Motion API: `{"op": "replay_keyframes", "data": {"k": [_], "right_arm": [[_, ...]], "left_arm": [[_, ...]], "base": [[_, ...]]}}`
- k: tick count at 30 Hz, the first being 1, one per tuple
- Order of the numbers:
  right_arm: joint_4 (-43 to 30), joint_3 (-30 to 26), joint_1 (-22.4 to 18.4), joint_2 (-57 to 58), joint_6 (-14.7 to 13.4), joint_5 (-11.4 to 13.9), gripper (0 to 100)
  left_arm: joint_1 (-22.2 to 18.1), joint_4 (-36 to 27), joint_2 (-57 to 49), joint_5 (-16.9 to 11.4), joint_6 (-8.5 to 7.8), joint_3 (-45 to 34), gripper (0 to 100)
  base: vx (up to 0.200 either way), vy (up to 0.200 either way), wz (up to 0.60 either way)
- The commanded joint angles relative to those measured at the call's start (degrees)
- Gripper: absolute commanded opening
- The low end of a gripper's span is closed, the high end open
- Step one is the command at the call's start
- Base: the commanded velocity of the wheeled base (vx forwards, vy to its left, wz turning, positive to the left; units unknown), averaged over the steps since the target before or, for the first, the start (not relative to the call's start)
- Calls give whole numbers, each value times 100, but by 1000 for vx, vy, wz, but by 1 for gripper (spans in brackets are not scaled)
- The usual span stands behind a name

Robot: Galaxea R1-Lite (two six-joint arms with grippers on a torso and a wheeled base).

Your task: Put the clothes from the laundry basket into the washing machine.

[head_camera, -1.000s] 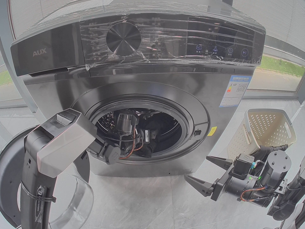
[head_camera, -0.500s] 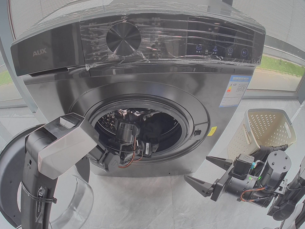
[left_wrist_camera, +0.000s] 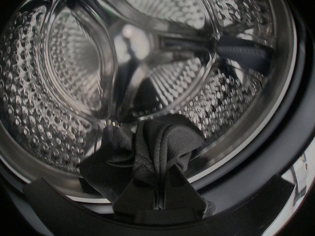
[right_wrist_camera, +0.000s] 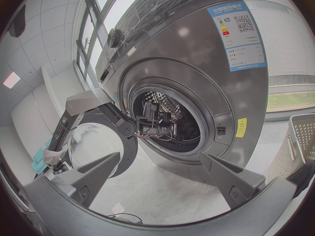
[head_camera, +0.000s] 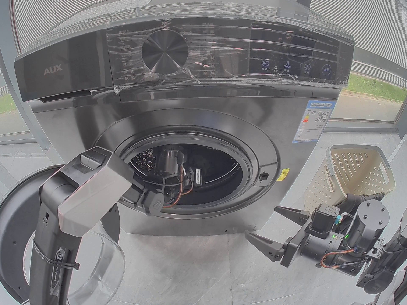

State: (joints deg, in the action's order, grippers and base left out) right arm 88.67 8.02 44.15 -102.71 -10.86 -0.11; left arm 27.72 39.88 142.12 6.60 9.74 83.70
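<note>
Left arm (head_camera: 89, 183) has closed its gripper since half a second ago: it was wide open in the mouth of the washing machine (head_camera: 203, 106) and now is pinched on the cloth. Less dark cloth shows beside the wrist in the head view.

Door (head_camera: 17, 234) of the washing machine hangs swung open on its left side. Left gripper (left_wrist_camera: 159, 200) is inside the drum (left_wrist_camera: 65, 66), fingers pinched together on the dark garment (left_wrist_camera: 157, 148). The cloth is bunched between the fingertips and bulges out past them, just above the drum's lower rim (folds hide where it ends).

Right gripper (head_camera: 262, 222) hovers above the floor off the washing machine's front right corner, fingers spread wide with nothing between them. Laundry basket (head_camera: 360, 170) stands upright to the right of the washing machine, mouth facing up.
</note>
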Motion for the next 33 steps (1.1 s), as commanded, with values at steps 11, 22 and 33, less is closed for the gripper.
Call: {"op": "replay_keyframes", "data": {"k": [11,22,33], "right_arm": [[10,112,-21,14,-4,-24,100],[1,173,-47,66,-12,-24,100],[1,173,-56,84,-21,-24,100]], "left_arm": [[-215,548,712,492,160,1588,0],[-215,556,976,501,160,1896,0],[-144,486,826,501,248,1368,100]], "base": [[0,0,0],[0,0,0],[0,0,0]]}}
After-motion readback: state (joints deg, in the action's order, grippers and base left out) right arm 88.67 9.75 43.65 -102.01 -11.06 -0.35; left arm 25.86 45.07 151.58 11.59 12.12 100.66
